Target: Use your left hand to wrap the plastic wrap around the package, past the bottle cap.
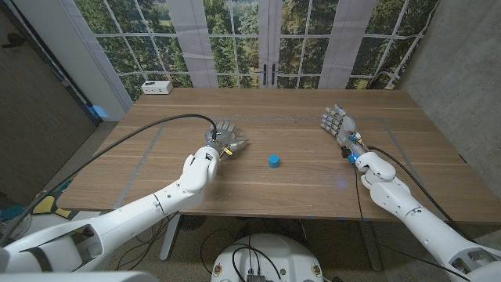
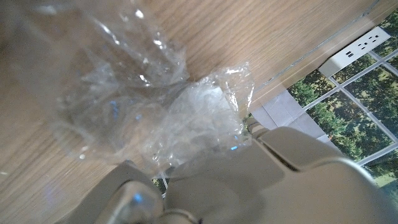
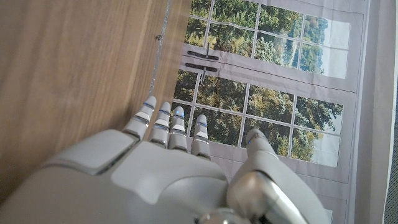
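At the far left corner of the wooden table (image 1: 297,176), a small white box (image 1: 157,87) is sitting close to the back edge. Coming inward, the left hand (image 1: 225,140) is reaching over the worktop left of its middle, with its black cable trailing back toward the left edge. It is open over a crumpled sheet of clear plastic wrap (image 2: 155,112), which in the left wrist view is bunching up against the hand (image 2: 261,180) and spreading over the wood grain ahead of it; in the head view the wrap (image 1: 235,145) is showing only as a faint sheen at the fingers. Just beside that hand, toward the middle of the worktop and nearer the front edge than the back, a blue bottle cap (image 1: 273,160) is standing apart from the wrap. Further across, the right hand (image 1: 339,125) is waiting on the right half of the table, fingers spread and pointing toward the back edge, holding nothing. The right wrist view is showing its fingers (image 3: 163,121) straight and apart over bare wood, facing the windows.
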